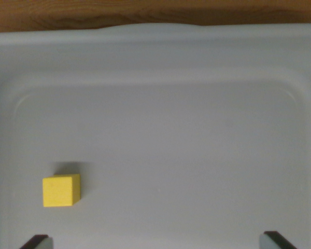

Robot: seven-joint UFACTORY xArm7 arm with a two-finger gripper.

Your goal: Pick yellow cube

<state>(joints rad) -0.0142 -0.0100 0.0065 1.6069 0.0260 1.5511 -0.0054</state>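
Your gripper shows only its two dark fingertips at the bottom corners, spread wide apart with nothing between them. The yellow cube sits on the floor of the white tray, just above the fingertip on the wrist view's left, well off the midline. You'd likely shift toward that side first; the cube's tilt is hard to judge.

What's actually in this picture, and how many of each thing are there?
Yellow cube: 1
White tray: 1
Wooden surface beyond the tray: 1
Dark fingertips of the robot's hand, at the bottom corners: 2
Total: 5
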